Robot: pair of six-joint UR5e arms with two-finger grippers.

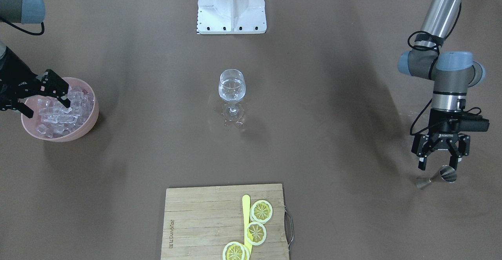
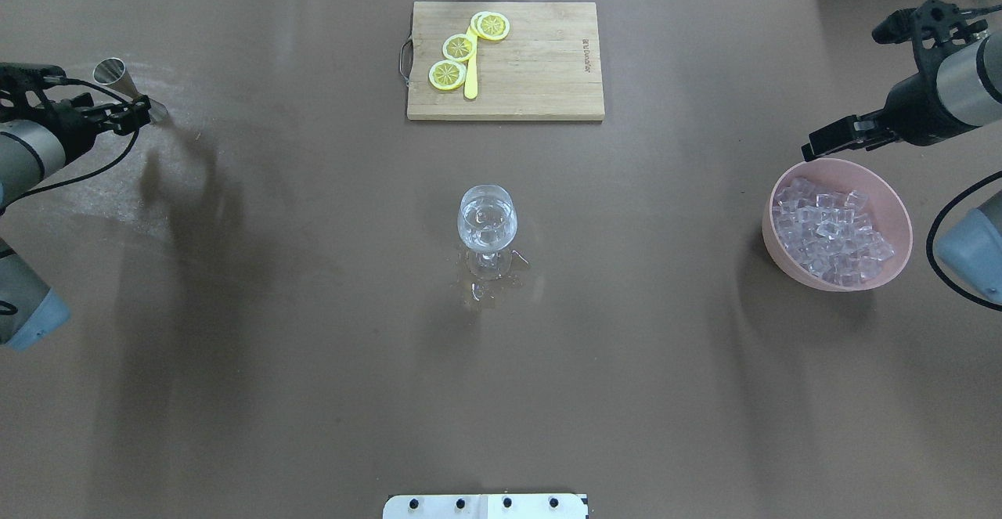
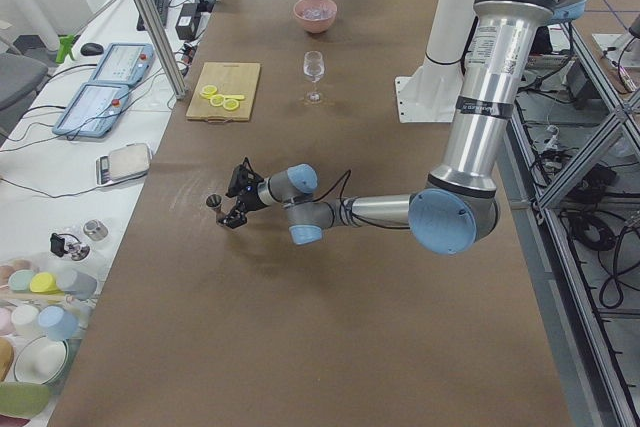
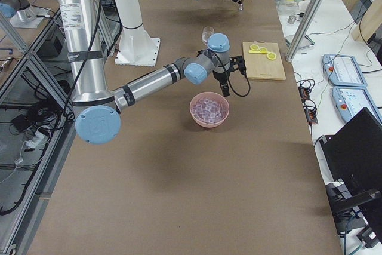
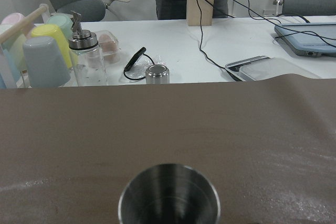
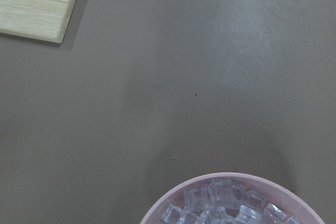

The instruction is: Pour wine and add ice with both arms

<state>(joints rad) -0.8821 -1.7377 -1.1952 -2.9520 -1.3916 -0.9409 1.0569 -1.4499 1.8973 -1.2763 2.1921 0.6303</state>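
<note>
Left to right across the table (image 2: 313,347), as I face it.

**Far-left corner.** My left gripper (image 1: 439,165) hangs low and slanted. Its fingers are spread to either side of a metal measuring cup (image 1: 435,178), which stands upright just ahead of the tips. I cannot tell whether either finger touches it. The wrist view shows only the cup's open mouth, and I can make out no liquid in it.

**Middle of the table.** The wine glass (image 2: 486,221) stands alone and holds something clear. I cannot tell whether any cubes are in it. There are bright glints around its foot, which may be a spill or only refracted light.

**Middle of the far edge.** A cutting board (image 2: 540,73) carries lemon slices (image 2: 459,47), well apart from both grippers.

**Right end.** The ice (image 2: 830,233) is heaped in a pink bowl (image 2: 771,229). My right gripper (image 1: 48,109) hangs above the bowl's far rim, fingers parted, with nothing pinched.

**Likely hazards.**
- The cubes look slick and loosely piled. A pinch into the heap may squirt one out over the rim, or lift two and shed one on the way to the glass.
- The stemmed glass is top-heavy. A cube released from high up would splash, and a brush from my fingers could tip it.
- If my left fingers close off-centre, they could topple the narrow-waisted cup.
</note>
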